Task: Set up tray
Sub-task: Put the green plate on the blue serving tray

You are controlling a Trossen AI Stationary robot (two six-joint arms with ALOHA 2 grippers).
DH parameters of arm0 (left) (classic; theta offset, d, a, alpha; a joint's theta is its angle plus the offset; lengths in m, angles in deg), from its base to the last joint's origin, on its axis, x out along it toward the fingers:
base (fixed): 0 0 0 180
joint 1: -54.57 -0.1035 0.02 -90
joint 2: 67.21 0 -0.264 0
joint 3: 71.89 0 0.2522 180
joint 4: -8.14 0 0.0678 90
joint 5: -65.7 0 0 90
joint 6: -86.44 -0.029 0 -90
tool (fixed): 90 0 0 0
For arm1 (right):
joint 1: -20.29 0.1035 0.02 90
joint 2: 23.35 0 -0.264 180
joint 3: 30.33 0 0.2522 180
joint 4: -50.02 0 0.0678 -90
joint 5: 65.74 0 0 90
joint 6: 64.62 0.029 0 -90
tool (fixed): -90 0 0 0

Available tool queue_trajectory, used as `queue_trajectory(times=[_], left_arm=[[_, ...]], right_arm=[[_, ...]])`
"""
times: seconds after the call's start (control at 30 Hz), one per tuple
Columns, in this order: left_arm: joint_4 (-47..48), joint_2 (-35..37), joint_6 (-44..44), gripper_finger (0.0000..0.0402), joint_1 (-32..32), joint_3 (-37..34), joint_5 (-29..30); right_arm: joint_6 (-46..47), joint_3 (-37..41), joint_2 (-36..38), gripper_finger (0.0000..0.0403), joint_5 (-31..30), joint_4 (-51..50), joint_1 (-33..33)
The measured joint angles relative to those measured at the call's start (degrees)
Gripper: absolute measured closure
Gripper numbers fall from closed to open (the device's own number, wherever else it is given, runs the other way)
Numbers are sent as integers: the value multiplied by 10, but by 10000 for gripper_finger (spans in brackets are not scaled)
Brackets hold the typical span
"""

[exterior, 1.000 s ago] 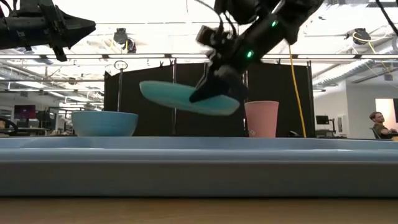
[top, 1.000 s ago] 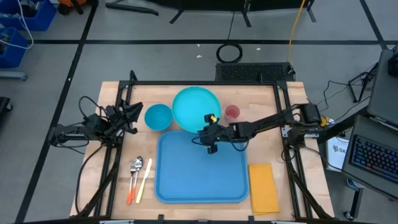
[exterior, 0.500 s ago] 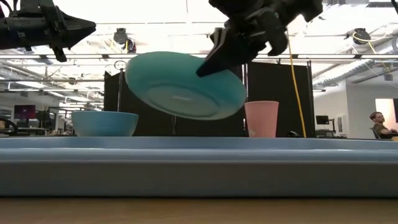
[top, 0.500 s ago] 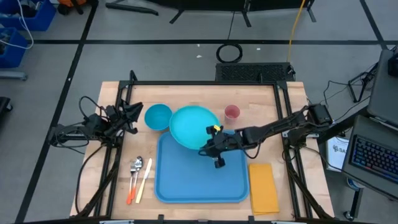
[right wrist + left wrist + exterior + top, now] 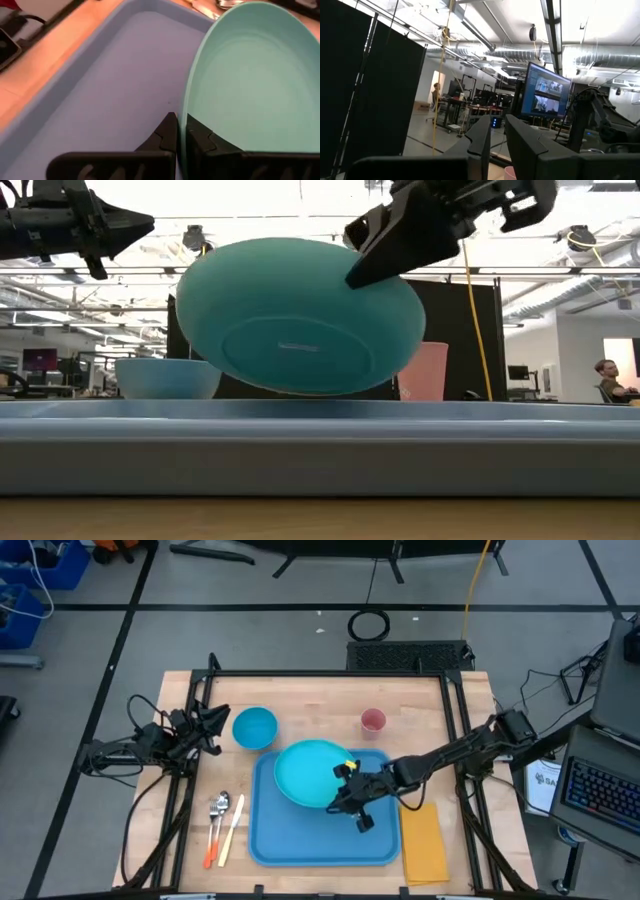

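The blue tray [image 5: 300, 840] lies flat in the middle of the table, nearer the near edge. It fills the foreground of the low view [image 5: 320, 440] and shows under the plate in the right wrist view [image 5: 100, 85]. My right gripper [image 5: 345, 780] is over the tray and is shut on the round turquoise plate [image 5: 305, 773]. The plate hangs tilted above the tray [image 5: 300, 315]. My left gripper [image 5: 205, 725] waits raised by the table's left edge, its fingers slightly open and holding nothing. My right gripper pinches the plate's rim [image 5: 184, 125] between its two fingers, one on the upper face and one on the underside. It reaches in from the table's right, slanting down. The plate is lifted clear of the tray and tilted, with its underside [image 5: 290, 345] facing the near edge.
A blue bowl [image 5: 254, 727] and a pink cup [image 5: 373, 721] stand beyond the tray's far edge. Cutlery [image 5: 225, 825] lies left of the tray and a yellow napkin [image 5: 423, 840] right of it. A person sits far off in the room [image 5: 608, 380].
My right gripper has carried the plate from beyond the tray's far edge toward the near edge, so it is now over the tray. Along the way the plate has tipped from nearly level to steeply tilted, with its underside turned toward the near edge.
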Motion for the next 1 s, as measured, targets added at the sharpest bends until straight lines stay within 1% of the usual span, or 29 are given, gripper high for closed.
queue_trajectory(times=[0.13,0.23,0.67,0.8,1.0], left_arm=[[0,0,0,339,0,0,0],[3,0,0,339,0,0,0],[12,0,0,339,0,0,5],[12,0,0,339,0,0,11],[14,0,0,339,0,0,15]], right_arm=[[6,0,-7,403,2,-9,13],[22,0,-11,403,28,0,16],[106,-1,-18,402,77,-29,19],[121,-1,-34,402,122,-24,19],[134,-1,-63,402,145,-21,19]])
